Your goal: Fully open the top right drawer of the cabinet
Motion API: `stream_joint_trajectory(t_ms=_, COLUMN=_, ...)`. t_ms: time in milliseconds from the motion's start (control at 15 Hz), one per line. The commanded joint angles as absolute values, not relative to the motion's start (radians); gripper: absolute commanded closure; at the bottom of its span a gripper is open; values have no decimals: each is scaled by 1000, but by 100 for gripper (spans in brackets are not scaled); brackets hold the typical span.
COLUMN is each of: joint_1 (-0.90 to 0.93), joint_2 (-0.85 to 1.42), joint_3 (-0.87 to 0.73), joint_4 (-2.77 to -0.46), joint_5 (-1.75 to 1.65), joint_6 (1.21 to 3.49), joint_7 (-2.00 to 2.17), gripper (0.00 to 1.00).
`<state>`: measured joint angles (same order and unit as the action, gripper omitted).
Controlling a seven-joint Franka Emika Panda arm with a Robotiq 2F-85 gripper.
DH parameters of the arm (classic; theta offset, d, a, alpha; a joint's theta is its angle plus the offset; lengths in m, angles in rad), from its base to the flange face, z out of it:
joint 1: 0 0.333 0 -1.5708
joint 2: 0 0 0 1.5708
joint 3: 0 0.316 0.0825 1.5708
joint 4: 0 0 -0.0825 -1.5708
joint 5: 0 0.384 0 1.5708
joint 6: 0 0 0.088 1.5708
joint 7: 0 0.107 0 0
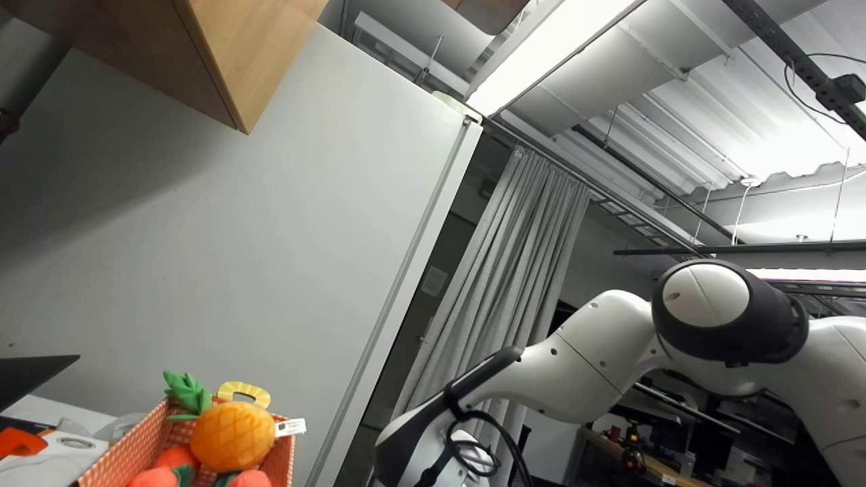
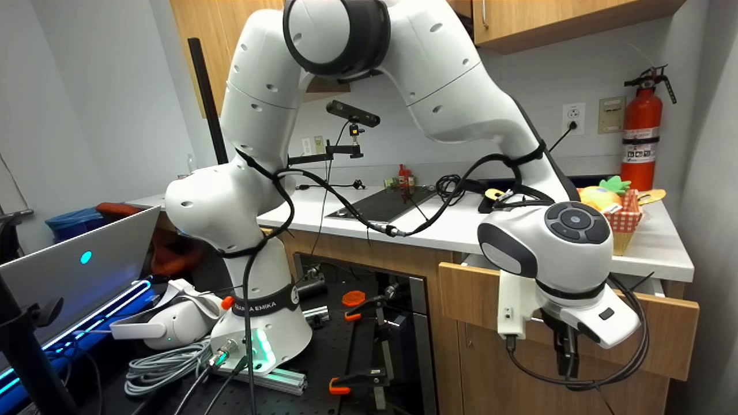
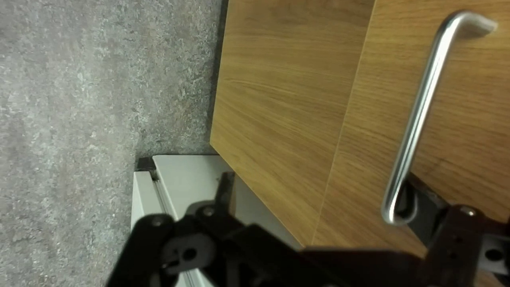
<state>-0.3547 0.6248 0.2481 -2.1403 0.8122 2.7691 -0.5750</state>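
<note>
The top right drawer has a wooden front [image 2: 470, 294] and stands partly pulled out below the counter in an exterior view; a strip of its light side shows behind the front. Its metal bar handle [image 3: 418, 115] is in the wrist view, at the right. My gripper [image 3: 320, 183] is open, its two fingers wide apart. One finger's tip appears to lie behind the handle's near end, between bar and drawer front; I cannot tell if it touches. The other finger is away from the handle, low on the left. In an exterior view the gripper [image 2: 568, 351] hangs before the drawer front, hiding its handle.
A lower wooden cabinet door [image 2: 519, 369] is under the drawer. A red checked basket of toy fruit [image 2: 625, 222] sits on the white counter [image 2: 657, 248] above. A pale wall panel [image 2: 712, 230] stands close to the right. Black cables [image 2: 640, 340] loop around the hand.
</note>
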Motion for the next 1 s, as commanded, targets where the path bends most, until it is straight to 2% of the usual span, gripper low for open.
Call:
stream_joint_trajectory(t_ms=0, joint_1=-372, joint_2=571, joint_3=219, joint_4=-2193, joint_5=801, joint_6=2790, joint_7=-596, gripper=0)
stream_joint_trajectory(t_ms=933, joint_1=-362, joint_2=443, joint_3=45, joint_4=-2327, joint_5=741, joint_6=2777, joint_7=-590, gripper=0)
